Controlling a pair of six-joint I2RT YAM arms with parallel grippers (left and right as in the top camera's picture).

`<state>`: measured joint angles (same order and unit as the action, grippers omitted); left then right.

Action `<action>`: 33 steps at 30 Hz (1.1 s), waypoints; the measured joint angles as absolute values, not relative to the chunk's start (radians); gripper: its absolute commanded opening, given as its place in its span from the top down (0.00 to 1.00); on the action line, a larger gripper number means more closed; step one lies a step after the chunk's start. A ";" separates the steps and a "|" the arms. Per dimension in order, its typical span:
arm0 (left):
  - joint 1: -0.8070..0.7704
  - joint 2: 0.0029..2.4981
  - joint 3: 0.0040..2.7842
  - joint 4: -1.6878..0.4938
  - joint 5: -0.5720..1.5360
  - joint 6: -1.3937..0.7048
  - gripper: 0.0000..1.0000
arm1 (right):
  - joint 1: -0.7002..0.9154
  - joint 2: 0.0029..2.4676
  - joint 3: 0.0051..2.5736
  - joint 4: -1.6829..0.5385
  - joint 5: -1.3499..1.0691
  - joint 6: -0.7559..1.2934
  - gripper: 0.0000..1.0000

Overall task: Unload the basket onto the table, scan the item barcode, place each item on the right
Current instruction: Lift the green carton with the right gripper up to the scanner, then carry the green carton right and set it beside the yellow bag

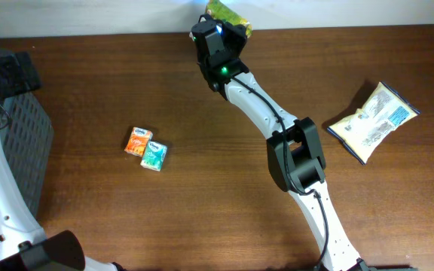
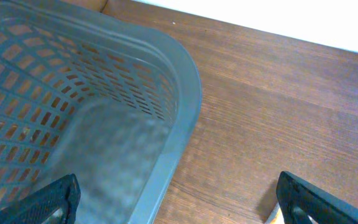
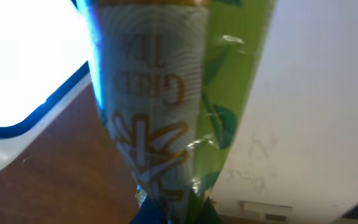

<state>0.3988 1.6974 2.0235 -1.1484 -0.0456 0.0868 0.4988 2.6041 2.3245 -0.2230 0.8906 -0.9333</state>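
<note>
My right fingers (image 3: 146,214) are clamped shut on one end of the green-and-cream plastic green-tea pouch (image 3: 166,112). They hold it up at the far edge of the brown wooden tabletop (image 1: 202,196), beside a glowing white blue-rimmed panel (image 3: 23,68), probably the scanner. Left fingers (image 2: 51,200) gape wide, empty, over the grey plastic lattice basket (image 2: 188,93) at the left edge. Risks: no barcode visible, so it may face away. Crinkly film could glare. Thin pinch, so the pouch could twist or slip.

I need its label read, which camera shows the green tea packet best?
Right wrist: the green tea packet fills the frame, lettering legible. Overhead catches only a green sliver of it; left wrist shows none.
</note>
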 measured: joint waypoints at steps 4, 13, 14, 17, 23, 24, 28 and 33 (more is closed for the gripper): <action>0.399 1.697 2.024 -1.150 -0.045 0.086 0.01 | 0.498 2.518 2.316 -0.581 0.731 -0.724 0.96; 0.399 1.697 2.024 -1.148 -0.046 0.087 0.01 | 0.233 1.933 2.358 -1.380 0.031 0.091 0.96; 0.399 1.697 2.024 -1.148 -0.046 0.087 0.01 | 0.187 1.946 2.349 -1.407 0.005 0.138 0.96; 0.399 1.697 2.024 -1.148 -0.046 0.086 0.01 | 0.054 2.054 2.192 -1.404 -0.059 0.264 0.96; 0.399 1.697 2.024 -1.148 -0.046 0.087 0.01 | -0.053 2.140 1.795 -1.194 -0.089 0.361 0.68; 0.399 1.697 2.024 -1.148 -0.046 0.087 0.01 | -0.072 2.141 1.777 -1.182 -0.089 0.366 0.57; 0.399 1.697 2.024 -1.148 -0.046 0.086 0.01 | -0.141 2.139 1.799 -1.269 -0.129 0.363 0.33; 0.399 1.697 2.024 -1.148 -0.046 0.087 0.01 | -0.032 2.113 1.938 -1.389 -0.323 0.247 0.09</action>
